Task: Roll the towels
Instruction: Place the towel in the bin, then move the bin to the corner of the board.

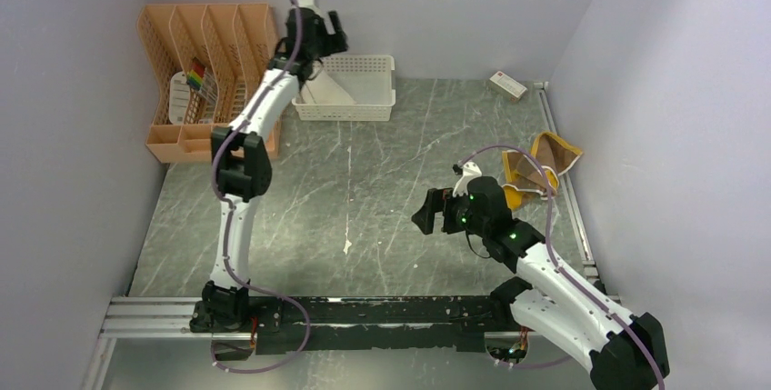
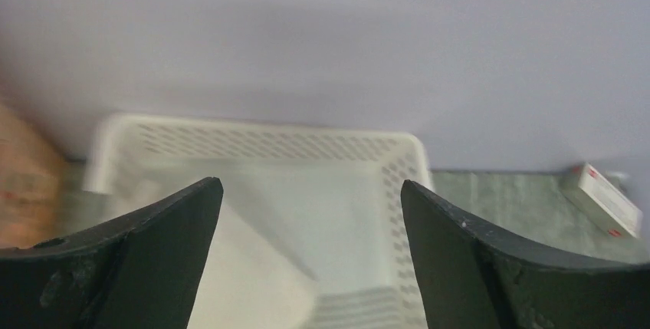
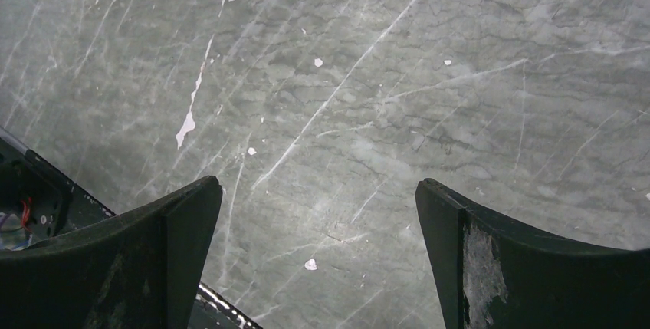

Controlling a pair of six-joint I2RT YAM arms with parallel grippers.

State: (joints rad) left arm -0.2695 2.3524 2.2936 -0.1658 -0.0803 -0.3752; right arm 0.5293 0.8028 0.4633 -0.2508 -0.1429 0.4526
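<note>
Left gripper [image 2: 310, 184], jaws wide apart, hangs over the lattice basket [image 2: 268, 145] at the far edge. The white towel [image 2: 245, 268] lies slumped inside, smooth and limp. Right gripper [image 3: 318, 183], jaws also spread, hovers over the bare, scratched marble table [image 3: 383, 76]. The yellow towel [image 1: 556, 152] sits crumpled at the right edge. The risk I see is pinching a single thin layer, or snagging the plastic rim.

Soft, even overhead light, moderately bright, casts only faint shadows; the left wrist view is smeared with blur, the white basket [image 2: 260, 126] ahead of the left tool [image 2: 310, 185] soft-edged; under the right tool [image 3: 318, 183] the table [image 3: 368, 76] is sharp, dimmer beside the tool's left finger.
</note>
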